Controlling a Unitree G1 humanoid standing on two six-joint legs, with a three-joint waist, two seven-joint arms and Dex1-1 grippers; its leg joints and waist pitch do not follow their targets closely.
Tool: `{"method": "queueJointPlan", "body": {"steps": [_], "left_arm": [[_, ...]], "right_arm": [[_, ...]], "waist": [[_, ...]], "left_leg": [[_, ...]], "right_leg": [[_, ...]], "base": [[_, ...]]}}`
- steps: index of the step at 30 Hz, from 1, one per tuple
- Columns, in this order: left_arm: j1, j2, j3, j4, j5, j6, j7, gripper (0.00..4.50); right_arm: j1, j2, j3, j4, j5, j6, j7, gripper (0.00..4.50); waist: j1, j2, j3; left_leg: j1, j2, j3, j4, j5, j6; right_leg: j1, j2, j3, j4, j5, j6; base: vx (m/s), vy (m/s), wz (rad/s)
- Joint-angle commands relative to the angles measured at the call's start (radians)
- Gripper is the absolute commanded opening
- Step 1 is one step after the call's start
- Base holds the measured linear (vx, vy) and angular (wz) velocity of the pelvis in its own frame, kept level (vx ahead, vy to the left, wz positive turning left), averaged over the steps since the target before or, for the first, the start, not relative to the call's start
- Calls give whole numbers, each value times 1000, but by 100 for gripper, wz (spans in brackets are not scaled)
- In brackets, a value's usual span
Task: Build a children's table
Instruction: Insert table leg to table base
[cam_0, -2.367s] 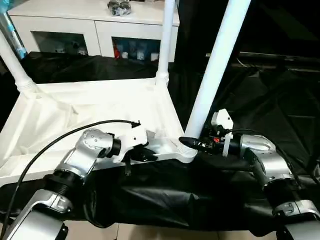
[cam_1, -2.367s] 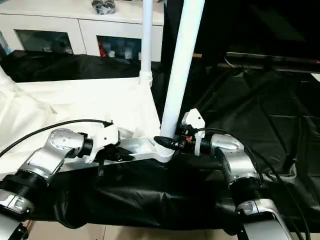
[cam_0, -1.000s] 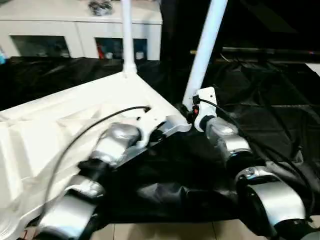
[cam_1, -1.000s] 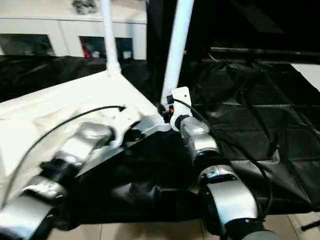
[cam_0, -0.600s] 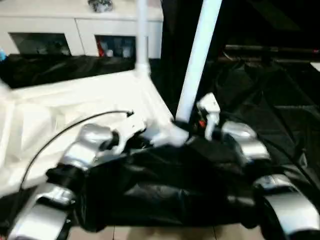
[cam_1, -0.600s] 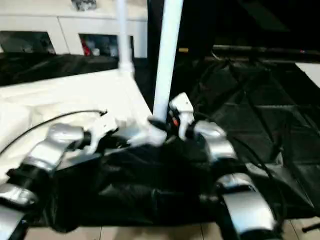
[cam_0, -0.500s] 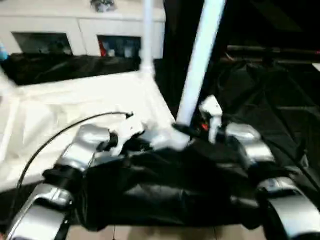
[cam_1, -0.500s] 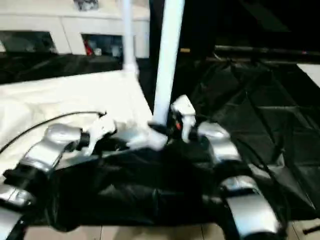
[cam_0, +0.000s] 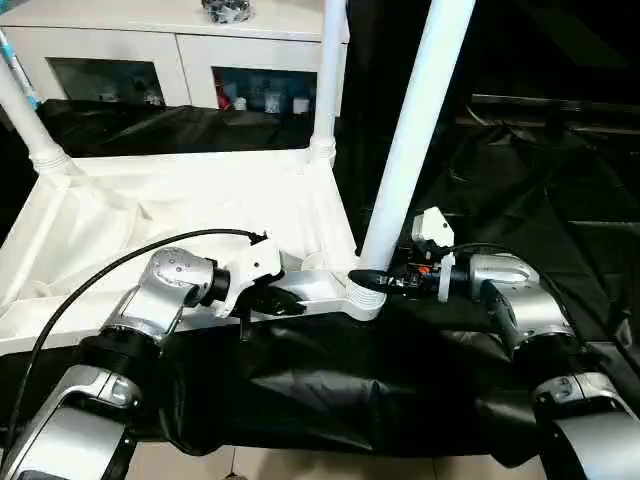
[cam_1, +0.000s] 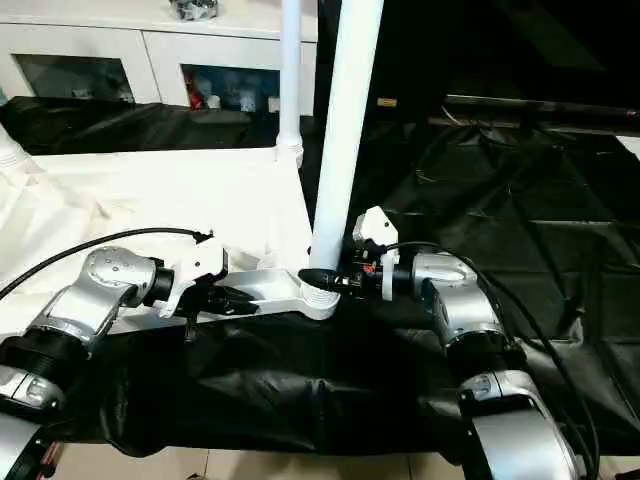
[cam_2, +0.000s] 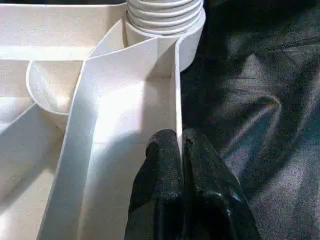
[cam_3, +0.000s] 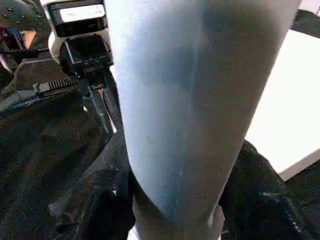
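Left pincer (cam_0: 268, 303) pinches the upturned white ribbed plastic tabletop's (cam_0: 180, 205) near rim, beside the corner where the right pincer (cam_0: 372, 280) clasps 1 long white tapered tube leg (cam_0: 413, 140).

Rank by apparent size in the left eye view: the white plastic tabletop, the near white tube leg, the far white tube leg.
1. White plastic tabletop, largest.
2. Near white tube leg.
3. Far white tube leg, smallest; it stands farther from the camera, so true sizes may match.
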Motion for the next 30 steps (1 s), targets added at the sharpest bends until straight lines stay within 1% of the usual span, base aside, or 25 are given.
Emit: {"method": "queueJointPlan", "body": {"steps": [1,2,3,5,6,7,8,9,10,11,12,14,15,16,17,18,19,21,22,24,25,26,27,29,30], "left_arm": [[-41,-36,15,-17,-28,-34,30,0],[-40,-44,16,-18,-23,-32,50,0],[-40,-49,16,-19,-21,-27,59,0],[-40,-62,16,-21,-12,-11,93,0],[-42,-86,12,-27,3,11,141,0],[-42,-94,11,-31,6,19,153,0],[-43,-113,6,-42,11,39,177,0],[-43,-117,5,-43,13,43,182,0],[-48,-141,-3,-52,29,67,217,0],[-55,-159,-10,-52,44,82,248,0],[-65,-184,-15,-51,58,112,289,0],[-86,-244,-21,-49,75,182,378,0],[-86,-244,-21,-49,75,182,378,0],[-91,-262,-23,-49,77,201,404,0],[-92,-300,-28,-65,83,240,432,0],[-87,-325,-37,-83,91,266,448,0],[-87,-325,-37,-83,91,266,448,0],[-80,-353,-57,-93,120,286,482,0],[-79,-353,-59,-90,126,286,488,0],[-81,-348,-52,-75,134,274,507,0],[-81,-348,-52,-75,134,274,507,0],[-79,-327,-53,-78,136,242,500,0],[-79,-327,-53,-78,136,242,500,0],[-60,-290,-50,-100,127,210,464,0],[-47,-275,-50,-118,117,184,436,0]], "right_arm": [[54,46,51,95,-40,73,-50,186],[40,63,26,123,-41,63,-117,186],[33,70,16,138,-41,58,-149,186],[12,88,-9,178,-48,41,-241,186],[-19,115,-46,232,-49,20,-376,186],[-28,124,-57,247,-47,14,-413,186],[-47,142,-82,276,-39,6,-490,186],[-50,146,-86,281,-37,8,-504,186],[-70,166,-107,310,-30,15,-584,186],[-83,180,-116,327,-29,16,-635,186],[-98,195,-126,348,-27,21,-693,186],[-132,225,-148,393,-22,32,-796,186],[-132,225,-148,393,-22,32,-796,186],[-142,235,-155,408,-21,33,-823,186],[-167,254,-167,441,-15,39,-855,186],[-181,264,-155,460,-33,36,-874,186],[-181,264,-155,460,-33,36,-874,186],[-199,280,-121,484,-77,27,-889,186],[-202,282,-117,487,-83,25,-891,186],[-208,291,-114,492,-89,-2,-883,186],[-208,291,-114,492,-89,-2,-883,186],[-206,295,-120,486,-81,-29,-868,186],[-206,295,-120,486,-81,-29,-868,186],[-201,294,-144,471,-57,-71,-834,186],[-200,293,-160,466,-49,-85,-821,186]], "waist": [[0,12,-46],[0,13,-46],[-4,12,-40],[-11,12,-38],[-17,12,-37],[-27,13,-34],[-34,13,-33],[-35,12,-34],[-36,13,-36],[-38,13,-36],[-39,14,-36],[-39,15,-36],[-32,17,-42],[-24,15,-42],[-23,16,-43],[-19,16,-47],[-18,16,-48],[-14,13,-50],[-13,14,-49],[-13,13,-48],[-14,13,-46],[-14,8,-44],[-13,10,-44],[-13,11,-44],[-15,11,-47]], "left_leg": [[19,44,-9,-62,-168,38],[20,45,-10,-63,-177,33],[20,45,-12,-70,-243,9],[22,46,-14,-74,-287,-14],[24,44,-20,-78,-325,-32],[25,45,-22,-79,-349,-46],[23,43,-25,-81,-368,-55],[21,42,-28,-82,-371,-55],[20,42,-28,-82,-364,-51],[21,43,-28,-82,-363,-52],[25,43,-26,-80,-364,-51],[25,42,-24,-79,-345,-53],[31,42,-19,-74,-318,-48],[30,41,-14,-70,-286,-34],[25,40,-14,-69,-266,-26],[21,39,-14,-66,-216,-16],[21,39,-13,-65,-195,-10],[13,36,-13,-60,-134,18],[13,35,-12,-59,-132,27],[16,36,-12,-60,-158,33],[16,37,-12,-62,-187,29],[16,38,-13,-65,-214,22],[17,38,-15,-66,-224,18],[17,38,-15,-67,-231,12],[13,39,-17,-67,-219,15]], "right_leg": [[30,-47,21,-47,51,-287],[29,-48,21,-48,35,-286],[25,-50,23,-58,-69,-275],[20,-54,26,-63,-149,-263],[19,-56,27,-71,-229,-244],[13,-58,30,-76,-279,-230],[12,-58,30,-79,-327,-213],[14,-58,28,-81,-343,-203],[12,-56,29,-82,-339,-191],[10,-55,29,-82,-330,-193],[6,-53,30,-83,-314,-198],[7,-52,30,-81,-283,-210],[5,-52,30,-81,-240,-221],[7,-48,31,-76,-172,-231],[12,-47,31,-71,-138,-237],[19,-46,27,-62,-65,-246],[20,-46,26,-59,-31,-251],[31,-45,22,-50,54,-256],[30,-45,21,-51,58,-257],[30,-47,21,-56,25,-253],[28,-48,22,-61,-16,-250],[27,-49,22,-65,-63,-242],[26,-51,23,-67,-85,-238],[25,-50,23,-68,-100,-229],[29,-52,23,-64,-81,-228]], "base": [[0,0,0],[0,0,0],[0,0,0],[0,0,0],[0,0,0],[0,0,0],[0,0,0],[0,0,0],[0,0,0],[0,0,0],[0,0,0],[0,0,0],[0,0,0],[0,0,0],[0,0,0],[0,0,0],[0,0,0],[0,0,0],[0,0,0],[0,0,0],[0,0,0],[0,0,0],[0,0,0],[0,0,0],[0,0,0]]}}
